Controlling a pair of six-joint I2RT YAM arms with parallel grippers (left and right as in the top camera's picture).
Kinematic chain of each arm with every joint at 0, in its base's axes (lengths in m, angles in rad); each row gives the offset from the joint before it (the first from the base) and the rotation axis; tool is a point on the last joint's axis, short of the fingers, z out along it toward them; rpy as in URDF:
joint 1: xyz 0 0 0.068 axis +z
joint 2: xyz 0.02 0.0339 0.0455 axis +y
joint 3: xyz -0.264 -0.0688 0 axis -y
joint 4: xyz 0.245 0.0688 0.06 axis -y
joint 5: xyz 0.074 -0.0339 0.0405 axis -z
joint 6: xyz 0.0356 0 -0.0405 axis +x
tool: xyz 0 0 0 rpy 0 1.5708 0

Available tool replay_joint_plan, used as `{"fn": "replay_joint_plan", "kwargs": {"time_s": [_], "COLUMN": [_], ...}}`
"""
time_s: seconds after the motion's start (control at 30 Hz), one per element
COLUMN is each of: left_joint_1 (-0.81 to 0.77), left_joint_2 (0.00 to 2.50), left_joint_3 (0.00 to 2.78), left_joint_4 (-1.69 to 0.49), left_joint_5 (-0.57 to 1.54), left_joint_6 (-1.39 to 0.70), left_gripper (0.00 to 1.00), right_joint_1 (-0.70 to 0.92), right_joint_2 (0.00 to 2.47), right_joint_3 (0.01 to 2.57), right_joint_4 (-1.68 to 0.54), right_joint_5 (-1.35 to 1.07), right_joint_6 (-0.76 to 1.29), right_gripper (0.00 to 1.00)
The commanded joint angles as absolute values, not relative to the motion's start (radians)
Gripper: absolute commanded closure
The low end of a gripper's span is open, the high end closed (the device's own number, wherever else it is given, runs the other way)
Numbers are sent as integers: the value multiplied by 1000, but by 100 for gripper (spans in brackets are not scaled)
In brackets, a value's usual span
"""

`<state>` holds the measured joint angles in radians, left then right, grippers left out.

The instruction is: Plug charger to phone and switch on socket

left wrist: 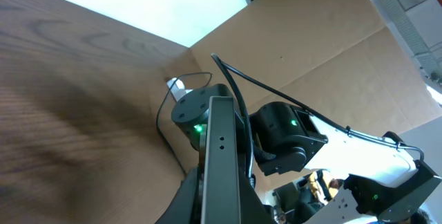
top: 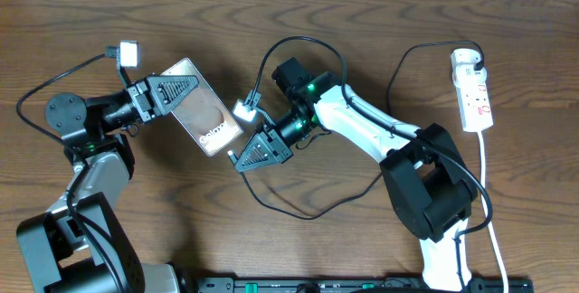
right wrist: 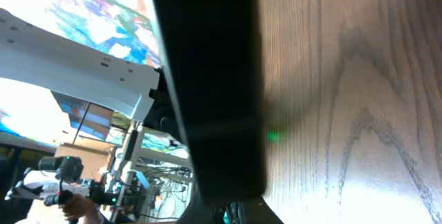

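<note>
The phone [top: 210, 117] lies slanted left of the table's middle, bronze face up. My left gripper [top: 192, 87] is shut on the phone's upper end; in the left wrist view its grey edge [left wrist: 219, 155] runs between the jaws. My right gripper [top: 239, 157] is shut just below the phone's lower end. The charger [top: 308, 213], a thin black cable, curves across the table and ends at those fingertips; its plug tip is in view. In the right wrist view a dark slab, the phone [right wrist: 207, 79], fills the space ahead of the jaws. The white socket [top: 476, 94] lies at the far right.
A black cable [top: 403, 67] loops from the socket's top end toward the right arm's white links [top: 362, 126]. The socket's white cord [top: 488, 193] runs down to the front edge. A black rail [top: 362, 284] lines the front of the wooden table [top: 109, 184].
</note>
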<state>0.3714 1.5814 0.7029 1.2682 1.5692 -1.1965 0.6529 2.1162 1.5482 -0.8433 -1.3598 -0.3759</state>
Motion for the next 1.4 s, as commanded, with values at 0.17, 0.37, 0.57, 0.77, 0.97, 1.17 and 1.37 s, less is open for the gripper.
{"fn": "replay_joint_plan", "kwargs": {"time_s": [0.17, 0.37, 0.57, 0.77, 0.97, 1.17, 1.37], "left_joint_1": [374, 374, 374, 374, 374, 374, 374], "left_joint_2": [1569, 1569, 1569, 1569, 1569, 1569, 1569], "left_joint_3": [720, 720, 720, 720, 720, 720, 720], "left_joint_4": [1272, 1272, 1273, 1273, 1273, 1273, 1273], "left_joint_5": [1571, 1571, 1571, 1571, 1571, 1571, 1571], "left_joint_6": [-1190, -1190, -1181, -1162, -1156, -1156, -1156], "left_gripper": [93, 93, 93, 93, 93, 93, 93], "right_joint_1": [647, 638, 634, 634, 633, 634, 634], "right_joint_2": [2113, 2113, 2113, 2113, 2113, 2112, 2112], "right_joint_3": [1551, 1551, 1551, 1551, 1551, 1551, 1551], "right_joint_4": [-775, -766, -766, -766, -762, -744, -743], "right_joint_5": [-1397, -1397, -1398, -1398, -1398, -1418, -1421], "right_joint_6": [-351, -344, -335, -333, -332, -318, -318], "right_gripper": [99, 99, 99, 99, 99, 99, 99]}}
